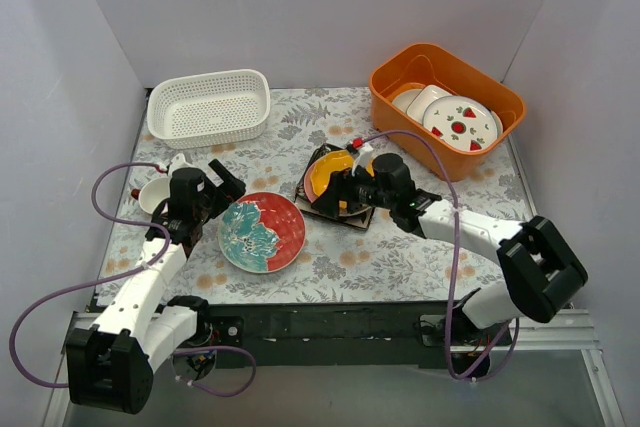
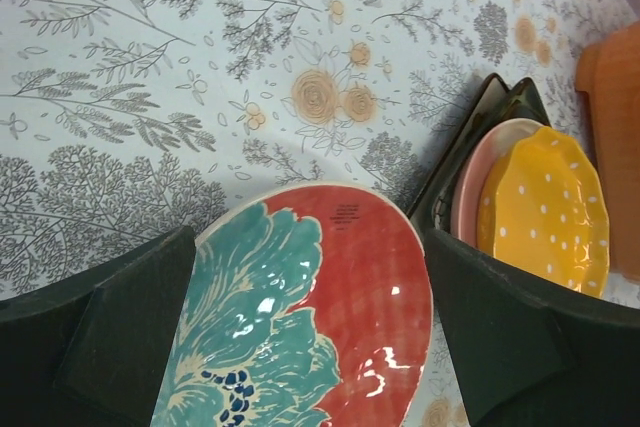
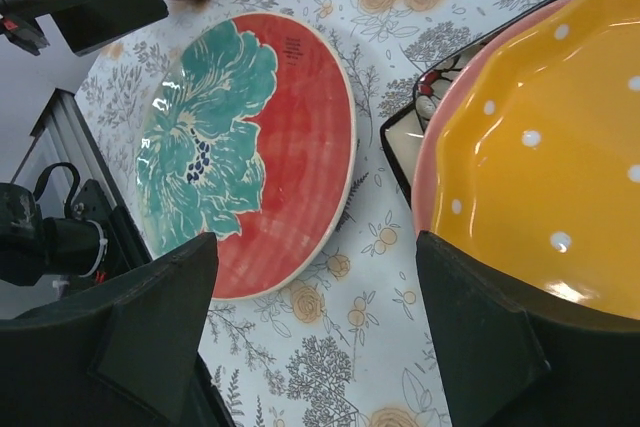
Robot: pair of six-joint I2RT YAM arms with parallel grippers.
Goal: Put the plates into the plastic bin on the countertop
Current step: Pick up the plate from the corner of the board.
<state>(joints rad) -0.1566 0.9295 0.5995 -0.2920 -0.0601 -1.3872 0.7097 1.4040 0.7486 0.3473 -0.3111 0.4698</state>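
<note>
Left fingers (image 2: pixel 120 337) spread wide and empty, straddling the teal-and-red plate (image 1: pixel 262 232), which lies flat on the tabletop (image 1: pixel 400 257), and that's the trouble: no lifted edge to bite on! The right fingers (image 3: pixel 480 347) gape wide too, holding nothing, hovering just right of that plate, one tip close by the rim of the yellow dotted plate (image 1: pixel 335 169). That one sits on a pink plate (image 2: pixel 472 192), which sits on a dark square plate (image 1: pixel 335 215), the whole stack just right of the teal-and-red plate. The white bin (image 1: pixel 209 105) waits beyond the plate and to its left, well apart, with nothing in it. Now the dangers, as I judge them: close on a glazed, flat rim and the fingers may skid off, or shove the plate rightward into the stack. Both arms crowd this one plate, so they could clash. A right finger dropping could clip the yellow rim and shift the stack. And the white cup (image 1: pixel 155 194), left of the plate beside the left arm, could get knocked on the swing to the bin.
</note>
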